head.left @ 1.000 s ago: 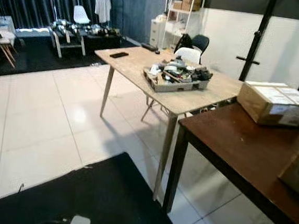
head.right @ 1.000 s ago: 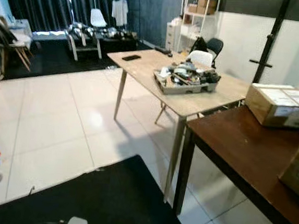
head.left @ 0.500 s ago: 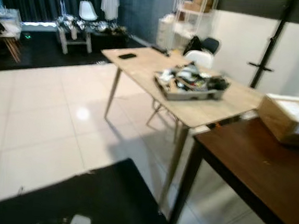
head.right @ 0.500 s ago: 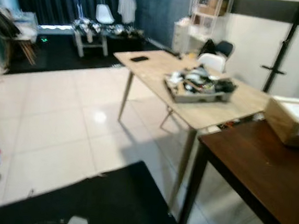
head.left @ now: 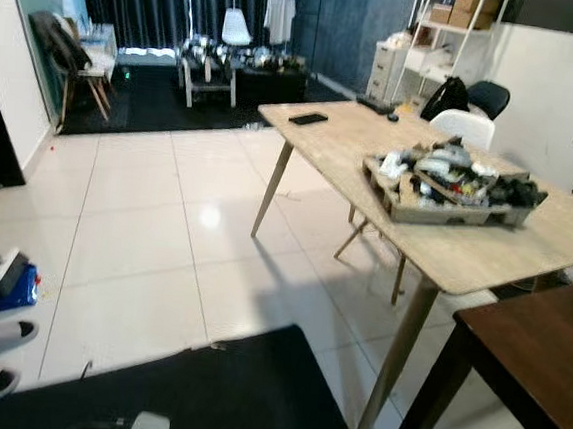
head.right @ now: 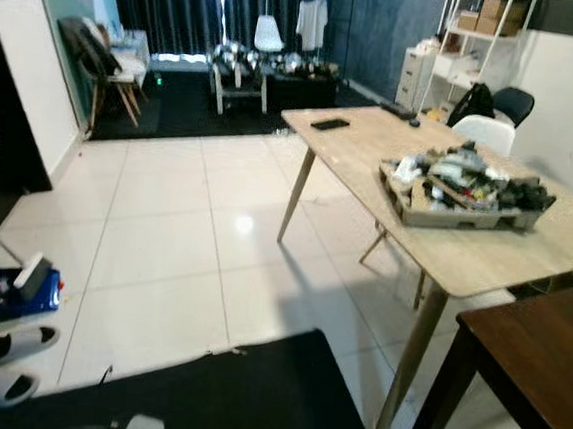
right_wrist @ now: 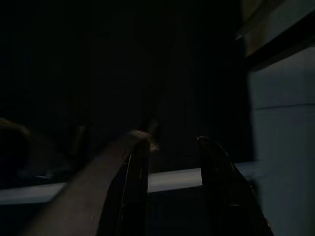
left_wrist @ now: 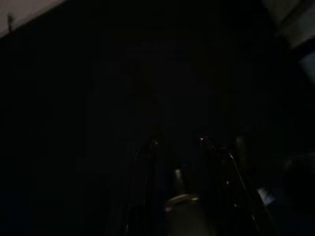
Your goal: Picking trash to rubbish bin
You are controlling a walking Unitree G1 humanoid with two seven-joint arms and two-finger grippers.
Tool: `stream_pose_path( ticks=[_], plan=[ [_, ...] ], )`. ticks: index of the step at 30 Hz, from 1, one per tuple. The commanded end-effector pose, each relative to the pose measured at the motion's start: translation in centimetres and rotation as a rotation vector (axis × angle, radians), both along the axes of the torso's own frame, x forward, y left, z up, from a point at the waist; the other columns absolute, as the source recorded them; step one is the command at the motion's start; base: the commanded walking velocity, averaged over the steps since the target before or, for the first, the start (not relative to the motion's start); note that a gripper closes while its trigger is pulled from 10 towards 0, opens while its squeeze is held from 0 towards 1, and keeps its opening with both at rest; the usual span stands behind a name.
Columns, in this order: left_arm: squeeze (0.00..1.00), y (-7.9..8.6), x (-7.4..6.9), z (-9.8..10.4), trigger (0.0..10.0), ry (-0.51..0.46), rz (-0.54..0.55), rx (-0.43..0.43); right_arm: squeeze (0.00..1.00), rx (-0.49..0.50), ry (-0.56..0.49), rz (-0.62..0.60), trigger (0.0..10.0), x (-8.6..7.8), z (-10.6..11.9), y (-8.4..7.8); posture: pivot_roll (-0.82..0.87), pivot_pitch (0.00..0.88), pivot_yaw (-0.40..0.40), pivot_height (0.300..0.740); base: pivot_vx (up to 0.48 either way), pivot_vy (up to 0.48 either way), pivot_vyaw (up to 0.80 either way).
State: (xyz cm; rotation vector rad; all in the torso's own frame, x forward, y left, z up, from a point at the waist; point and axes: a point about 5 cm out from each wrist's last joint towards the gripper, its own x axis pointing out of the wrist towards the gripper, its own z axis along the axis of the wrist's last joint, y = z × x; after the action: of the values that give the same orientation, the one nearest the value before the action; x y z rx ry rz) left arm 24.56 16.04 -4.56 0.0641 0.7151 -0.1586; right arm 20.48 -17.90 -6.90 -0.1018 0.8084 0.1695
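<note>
Progress: early; grey tray heaped with clutter sits mid-tabletop on light wooden table, untouched
Grippers: left gripper and right gripper idle, fingers apart, empty
Left: find bin, collect trash

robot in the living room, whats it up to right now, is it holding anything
Nothing is being handled. The robot looks across a tiled floor at a light wooden table carrying a grey tray piled with clutter and a dark phone-like item. A dark wooden table stands nearest on the right, a black rug underfoot. Both arms hang idle: the left hand and right hand show fingers apart with nothing between them. No rubbish bin can be made out.
</note>
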Motion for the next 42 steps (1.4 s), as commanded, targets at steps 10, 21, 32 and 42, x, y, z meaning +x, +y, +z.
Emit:
stream_pose_path(
  ticks=[10, 21, 32, 42],
  plan=[
    [0.00, 0.4, -0.8, -0.6, 10.0, 0.030, 0.022, 0.009, 0.00, 0.018, 0.007, 0.030, 10.0, -0.2, -0.2, 0.8, -0.10, 0.132, -0.003, 0.740, 0.329, 0.000, 0.00],
    [0.00, 0.6, -0.6, -0.5, 10.0, 0.030, 0.023, 0.010, 0.00, 0.020, -0.006, 0.026, 10.0, 0.3, 0.1, 1.0, -0.15, 0.124, 0.022, 0.740, 0.325, 0.000, 0.00],
    [0.00, 0.8, -0.4, -0.3, 10.0, 0.031, 0.021, 0.013, 0.00, 0.023, -0.012, 0.044, 10.0, 0.7, 0.2, 1.4, -0.12, 0.114, 0.029, 0.740, 0.325, 0.000, 0.00],
    [0.00, 1.2, 0.0, 0.0, 10.0, 0.014, 0.052, 0.003, 0.00, 0.046, -0.007, 0.057, 10.0, 0.6, 0.1, 2.5, -0.08, 0.104, 0.014, 0.740, 0.319, 0.000, 0.00]
  ],
)
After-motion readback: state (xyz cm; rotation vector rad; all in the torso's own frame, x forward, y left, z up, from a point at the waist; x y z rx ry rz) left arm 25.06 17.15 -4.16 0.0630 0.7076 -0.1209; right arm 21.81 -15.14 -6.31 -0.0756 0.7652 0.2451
